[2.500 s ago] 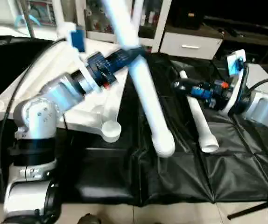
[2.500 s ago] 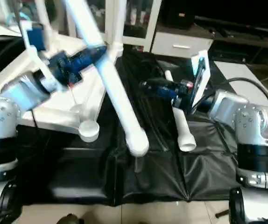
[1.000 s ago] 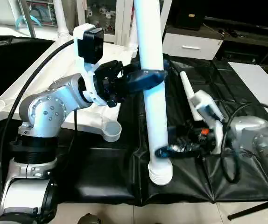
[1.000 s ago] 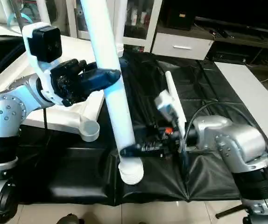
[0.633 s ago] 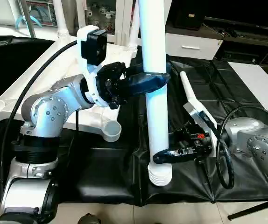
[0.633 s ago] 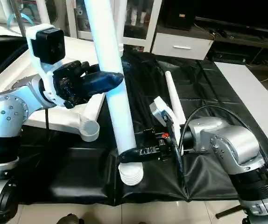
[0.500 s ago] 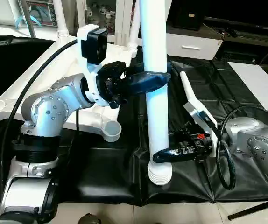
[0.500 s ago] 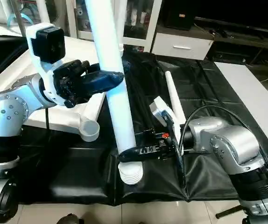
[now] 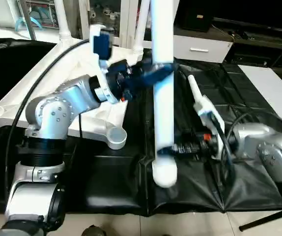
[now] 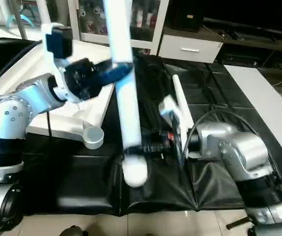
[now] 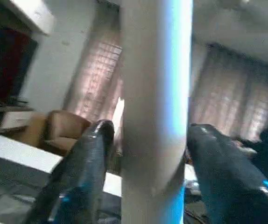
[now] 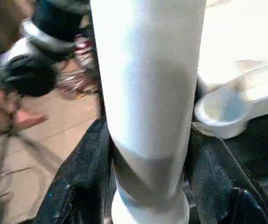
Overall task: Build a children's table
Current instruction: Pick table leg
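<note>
- Right gripper [image 12: 148,154] jaws pinch the leg [image 9: 163,98] near its lower end; left gripper [image 11: 145,140] jaws stand spread beside it higher up.
- Tabletop [image 9: 42,93] lies behind the left jaws; near socket [image 9: 115,137] empty.
- Another leg [image 9: 194,93] lies loose.
- Judgement: assembly partly done.

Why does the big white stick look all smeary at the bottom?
In the left eye view the leg blurs at its low end, likely from moving; the left wrist view shows it soft with a bluish sheen; the right wrist view has it blurry too, with a grey shadow across it.
</note>
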### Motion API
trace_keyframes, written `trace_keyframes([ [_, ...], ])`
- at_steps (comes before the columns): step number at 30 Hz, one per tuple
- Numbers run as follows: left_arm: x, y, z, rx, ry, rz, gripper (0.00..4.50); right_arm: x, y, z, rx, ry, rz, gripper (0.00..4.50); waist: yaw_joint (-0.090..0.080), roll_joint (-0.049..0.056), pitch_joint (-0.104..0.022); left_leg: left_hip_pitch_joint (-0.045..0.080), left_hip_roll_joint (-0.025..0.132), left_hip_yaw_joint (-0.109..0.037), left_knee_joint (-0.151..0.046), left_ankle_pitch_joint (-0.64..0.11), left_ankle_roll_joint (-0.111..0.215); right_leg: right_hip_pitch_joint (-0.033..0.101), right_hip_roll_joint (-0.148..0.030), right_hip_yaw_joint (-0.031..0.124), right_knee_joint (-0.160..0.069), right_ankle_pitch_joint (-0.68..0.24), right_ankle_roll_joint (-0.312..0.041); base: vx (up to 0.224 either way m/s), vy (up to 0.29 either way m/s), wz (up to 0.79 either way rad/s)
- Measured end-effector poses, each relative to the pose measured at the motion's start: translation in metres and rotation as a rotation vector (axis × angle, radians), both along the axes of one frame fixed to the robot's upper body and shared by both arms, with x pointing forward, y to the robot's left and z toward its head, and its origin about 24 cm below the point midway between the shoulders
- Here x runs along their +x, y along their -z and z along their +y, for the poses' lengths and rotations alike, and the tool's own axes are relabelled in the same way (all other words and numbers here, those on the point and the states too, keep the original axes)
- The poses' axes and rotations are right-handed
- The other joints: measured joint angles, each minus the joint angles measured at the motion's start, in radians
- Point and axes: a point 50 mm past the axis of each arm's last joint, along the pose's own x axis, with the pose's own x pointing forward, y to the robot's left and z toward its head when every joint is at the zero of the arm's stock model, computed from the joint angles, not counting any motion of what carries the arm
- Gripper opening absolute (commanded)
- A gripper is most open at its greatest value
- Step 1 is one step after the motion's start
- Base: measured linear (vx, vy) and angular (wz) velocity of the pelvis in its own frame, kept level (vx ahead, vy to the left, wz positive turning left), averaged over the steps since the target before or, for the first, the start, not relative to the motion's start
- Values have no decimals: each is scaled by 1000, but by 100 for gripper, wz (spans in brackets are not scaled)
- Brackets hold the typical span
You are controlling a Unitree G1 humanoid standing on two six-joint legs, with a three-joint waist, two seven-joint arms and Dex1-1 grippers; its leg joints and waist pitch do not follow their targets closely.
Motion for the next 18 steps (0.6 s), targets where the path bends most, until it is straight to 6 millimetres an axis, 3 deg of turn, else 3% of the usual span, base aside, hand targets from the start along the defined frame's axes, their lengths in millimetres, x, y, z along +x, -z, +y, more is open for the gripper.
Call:
trace_keyframes([
  [6, 15, 7, 0, 28, -234, 88, 344, 19, 4, -4, -47, 166, -25, 186, 1, 0, 0, -1, 0, 0, 1, 1, 1, 0, 0, 0, 0, 0, 0, 0, 0, 0],
  [18, 12, 8, -21, 35, -278, 145, 348, 35, -4, 6, -164, 282, -168, 186, 0, 0, 0, -1, 0, 0, 0, 1, 1, 0, 0, -1, -1, 0, 0, 0, 0, 0],
])
